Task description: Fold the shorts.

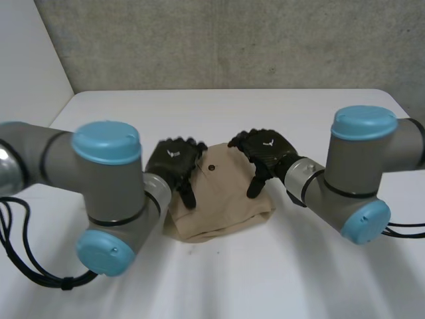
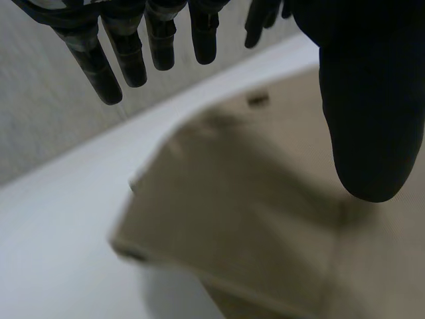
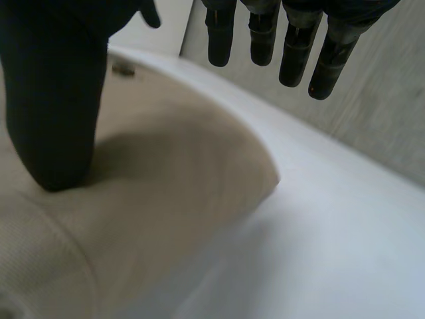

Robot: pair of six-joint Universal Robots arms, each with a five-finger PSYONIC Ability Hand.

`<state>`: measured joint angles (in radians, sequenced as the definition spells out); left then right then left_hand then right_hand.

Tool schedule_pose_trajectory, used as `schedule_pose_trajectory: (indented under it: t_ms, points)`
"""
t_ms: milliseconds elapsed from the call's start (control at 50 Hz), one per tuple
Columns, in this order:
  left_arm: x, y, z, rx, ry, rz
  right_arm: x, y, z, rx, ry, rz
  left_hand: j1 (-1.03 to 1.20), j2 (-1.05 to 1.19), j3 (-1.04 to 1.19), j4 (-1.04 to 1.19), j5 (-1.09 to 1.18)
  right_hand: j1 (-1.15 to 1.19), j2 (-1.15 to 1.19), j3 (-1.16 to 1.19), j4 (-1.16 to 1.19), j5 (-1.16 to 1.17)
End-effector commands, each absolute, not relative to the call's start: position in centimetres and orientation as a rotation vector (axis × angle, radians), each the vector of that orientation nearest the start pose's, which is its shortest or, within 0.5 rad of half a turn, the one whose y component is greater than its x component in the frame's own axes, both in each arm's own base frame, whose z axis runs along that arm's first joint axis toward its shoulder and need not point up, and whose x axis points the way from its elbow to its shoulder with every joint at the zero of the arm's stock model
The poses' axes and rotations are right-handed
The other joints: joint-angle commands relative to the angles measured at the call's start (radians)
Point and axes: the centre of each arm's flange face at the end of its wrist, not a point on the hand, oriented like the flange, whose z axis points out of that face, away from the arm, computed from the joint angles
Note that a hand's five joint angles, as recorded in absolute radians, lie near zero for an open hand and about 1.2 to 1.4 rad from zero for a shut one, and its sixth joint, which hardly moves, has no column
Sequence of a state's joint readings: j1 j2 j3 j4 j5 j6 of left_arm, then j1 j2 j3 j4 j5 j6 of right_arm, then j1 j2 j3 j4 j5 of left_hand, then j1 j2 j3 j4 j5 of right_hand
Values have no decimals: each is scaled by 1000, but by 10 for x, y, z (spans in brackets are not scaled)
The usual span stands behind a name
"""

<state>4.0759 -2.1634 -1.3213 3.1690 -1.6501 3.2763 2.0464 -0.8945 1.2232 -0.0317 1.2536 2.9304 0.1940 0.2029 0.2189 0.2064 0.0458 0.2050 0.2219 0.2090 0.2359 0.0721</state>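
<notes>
Clearly, the head view gives us the whole layout: the beige shorts (image 1: 222, 199) lie folded in a compact bundle on the white desk (image 1: 265, 279). The left hand (image 1: 174, 163) is over their left edge and the right hand (image 1: 264, 154) over their right edge, with both arms bent in towards the middle. From the wrist views we get what that one hides. The left hand's fingers (image 2: 96, 66) hang straight, apart from its thumb (image 2: 372, 119) and clear of the cloth, holding nothing. On the right hand the fingers (image 3: 295, 53) are likewise straight and spread, while its thumb (image 3: 56, 119) reaches down over the fabric and hovers there; nothing is pinched. We also see a small dark button (image 1: 212, 167) on the shorts between the hands
</notes>
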Motion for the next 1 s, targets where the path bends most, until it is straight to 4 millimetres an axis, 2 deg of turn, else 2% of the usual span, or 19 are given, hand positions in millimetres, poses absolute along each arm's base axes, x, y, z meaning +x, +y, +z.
schedule_pose_trajectory:
  t_ms: [20, 180, 340, 400, 440, 480, 500, 560, 600, 620, 680, 720, 740, 760, 820, 880, 1000]
  points:
    - [-339, -243, 142, 969, 2619, -1744, 335, -302, 145, -1032, 2127, -1390, 2, -7, -23, -10, -24, -30, -47, -34, -61, -72]
    - [-343, -260, 132, 963, 2556, -1716, 334, -304, 129, -1126, 2161, -1374, 2, -7, -23, -10, -24, -30, -47, -34, -61, -72]
    - [-338, -272, 145, 1049, 2467, -1696, 332, -301, 134, -1239, 2149, -1422, -16, -25, -41, -28, -42, -30, -47, -34, -61, -72]
    - [-340, -269, 150, 1085, 2457, -1711, 332, -297, 153, -1226, 2119, -1476, -19, -28, -44, -31, -45, -30, -47, -34, -61, -72]
    - [-342, -266, 170, 1110, 2444, -1774, 331, -297, 166, -1212, 2104, -1523, -19, -28, -44, -31, -45, -30, -47, -34, -61, -72]
    - [-340, -264, 188, 1117, 2433, -1824, 329, -297, 190, -1163, 2074, -1625, -19, -28, -44, -31, -45, -30, -47, -34, -61, -72]
    - [-338, -261, 206, 1121, 2425, -1873, 327, -297, 199, -1132, 2065, -1664, -19, -28, -44, -31, -45, -30, -47, -34, -61, -72]
    - [-335, -257, 228, 1116, 2412, -1929, 315, -299, 240, -934, 2035, -1835, -19, -28, -44, -31, -45, -30, -47, -34, -61, -72]
    - [-324, -258, 253, 1060, 2381, -1987, 307, -299, 261, -826, 2020, -1917, -19, -28, -44, -31, -45, -30, -47, -34, -61, -72]
    - [-319, -259, 263, 1031, 2367, -2010, 297, -300, 278, -724, 2022, -1984, -19, -28, -44, -31, -45, -30, -47, -34, -61, -72]
    - [-296, -262, 300, 872, 2343, -2113, 273, -299, 305, -557, 2045, -2106, -10, -19, -35, -22, -36, -30, -47, -34, -61, -72]
    - [-283, -264, 315, 763, 2355, -2151, 263, -298, 314, -506, 2059, -2152, -1, -10, -26, -13, -27, -30, -47, -34, -61, -72]
    - [-269, -266, 326, 647, 2374, -2174, 259, -297, 317, -490, 2064, -2168, 2, -7, -23, -11, -24, -30, -47, -34, -61, -72]
    - [-263, -267, 330, 599, 2385, -2174, 252, -294, 322, -465, 2077, -2190, 2, -7, -23, -10, -24, -30, -47, -34, -61, -72]
    - [-245, -265, 339, 488, 2426, -2154, 247, -290, 325, -475, 2087, -2197, -1, -10, -26, -13, -27, -30, -47, -34, -61, -72]
    - [-239, -260, 340, 475, 2448, -2134, 244, -285, 327, -500, 2102, -2181, -1, -10, -26, -13, -27, -30, -47, -34, -61, -72]
    - [-241, -255, 339, 486, 2459, -2130, 245, -282, 328, -527, 2103, -2147, -7, -16, -32, -19, -33, -30, -47, -34, -61, -72]
